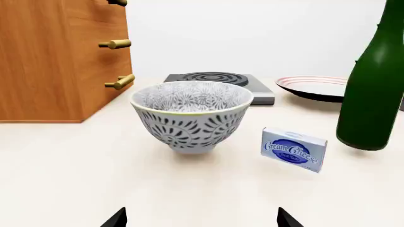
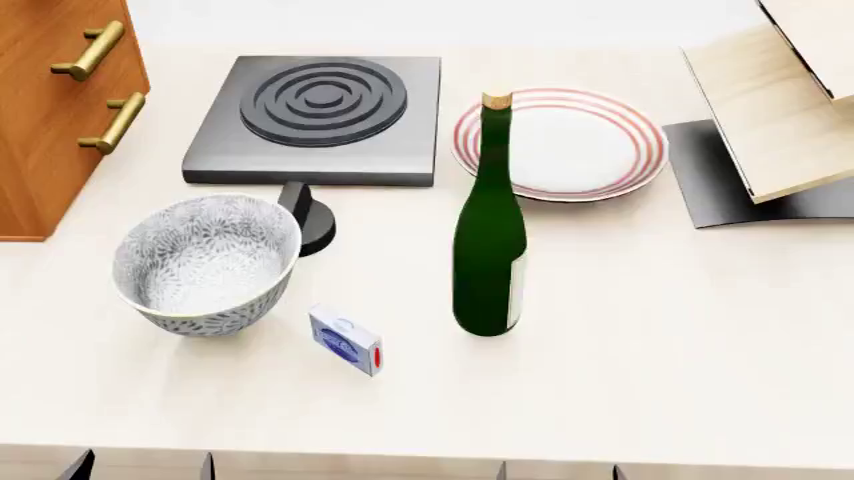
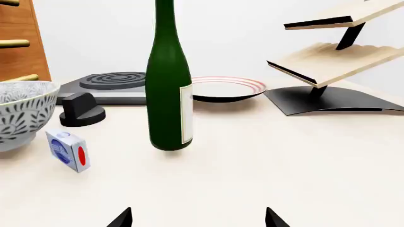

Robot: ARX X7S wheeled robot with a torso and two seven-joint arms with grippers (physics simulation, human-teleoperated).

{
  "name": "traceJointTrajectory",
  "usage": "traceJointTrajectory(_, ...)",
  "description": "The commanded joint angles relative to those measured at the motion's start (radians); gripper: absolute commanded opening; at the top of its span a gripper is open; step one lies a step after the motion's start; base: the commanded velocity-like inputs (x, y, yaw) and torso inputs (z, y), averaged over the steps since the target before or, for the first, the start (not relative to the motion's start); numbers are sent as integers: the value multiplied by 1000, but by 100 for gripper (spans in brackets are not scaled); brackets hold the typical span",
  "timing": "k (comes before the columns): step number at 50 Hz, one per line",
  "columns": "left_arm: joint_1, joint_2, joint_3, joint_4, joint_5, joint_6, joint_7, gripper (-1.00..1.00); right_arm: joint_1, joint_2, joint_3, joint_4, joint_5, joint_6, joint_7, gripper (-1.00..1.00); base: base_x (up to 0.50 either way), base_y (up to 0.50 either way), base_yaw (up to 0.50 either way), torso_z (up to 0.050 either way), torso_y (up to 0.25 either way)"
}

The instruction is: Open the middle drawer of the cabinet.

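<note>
The cabinet [image 2: 54, 110] is standing at the far left edge of the pale table [image 2: 641, 340], its middle drawer [image 1: 94, 45] sitting shut with the brass handle [image 1: 115, 44] projecting, and a bare strip of table is lying open along the near edge in front of the objects. The patterned bowl [image 2: 207, 262] is sitting empty just right of the cabinet, with the cream cheese box [image 2: 346, 340] and green bottle [image 2: 489, 240] to its right. Both arms are holding low at the near edge, left gripper [image 1: 200, 220] and right gripper [image 3: 197, 218] each showing fingertips spread apart around nothing.
</note>
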Motion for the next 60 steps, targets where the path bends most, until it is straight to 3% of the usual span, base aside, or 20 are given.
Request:
traceJointTrajectory(1,1,-16,18,3,-25,-3,-12,100,-1,15,-20,-27,13,32,25,100,0,0,0,0,0)
traceJointTrajectory(5,7,-31,28,24,-52,7,-25,100,-3,28,-33,-14,35,11,49,100,0,0,0,0,0)
traceJointTrajectory(26,143,-97,88,515,-26,-134,-88,100,-162,91,-49,-633,178,193,105,100,0,0,0,0,0)
traceJointTrajectory(42,232,-130,101,859,18,-235,-142,100,-248,147,-76,-916,186,220,131,100,0,0,0,0,0)
traceJointTrajectory(53,234,-144,98,877,19,-230,-163,100,-241,167,-66,-936,224,258,147,100,10,0,0,0,0)
traceJointTrajectory(60,231,-151,107,869,22,-230,-172,100,-240,177,-70,-940,227,265,156,100,467,0,0,0,0)
